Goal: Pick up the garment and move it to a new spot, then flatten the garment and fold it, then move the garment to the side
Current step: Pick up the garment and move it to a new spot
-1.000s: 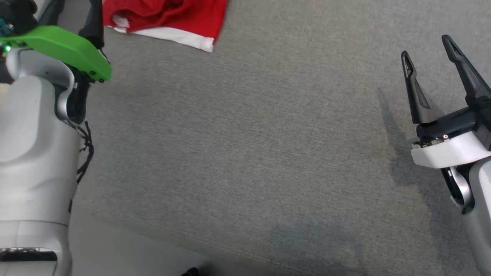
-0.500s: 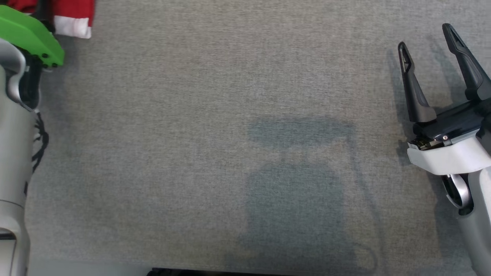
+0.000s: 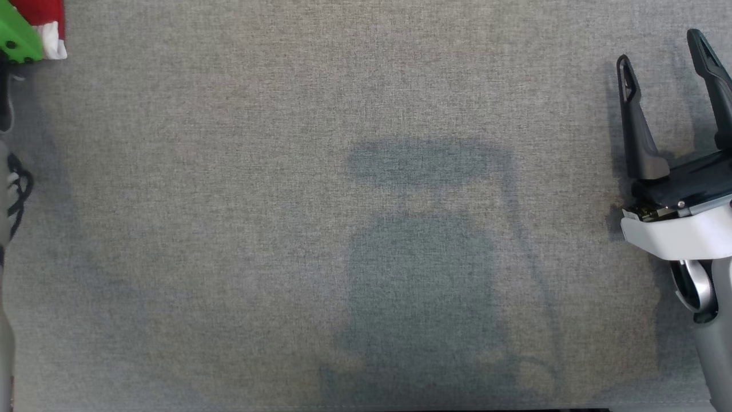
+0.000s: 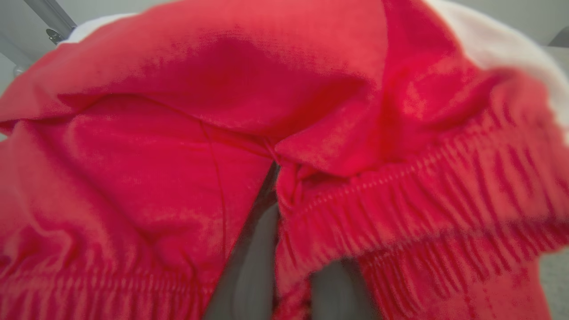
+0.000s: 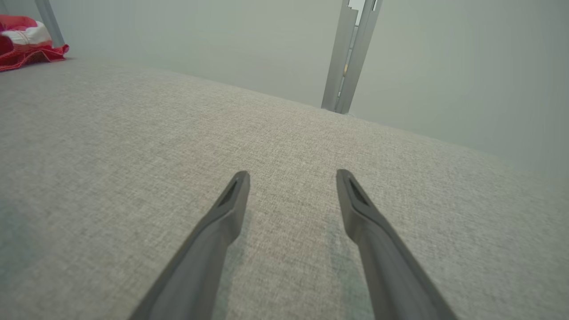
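While the left gripper (image 4: pixel 274 178) pinched the red garment (image 4: pixel 169 133) by its gathered waistband at the far left corner of the grey table (image 3: pixel 286 171), a slow, straight lift seemed wisest, lest the thin fold slip; right gripper (image 3: pixel 659 48) spread, empty, over the table's right edge.

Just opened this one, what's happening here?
The robot is on the pick-up step. Its left end effector is pushed into the red garment with white trim. Its fingers are close together with cloth bunched between them by the elastic waistband, so it looks shut on the fabric. The garment sits crumpled at the far left of the grey cloth-covered surface, not yet flattened or folded. The right end effector hovers open and empty above the surface at the right.
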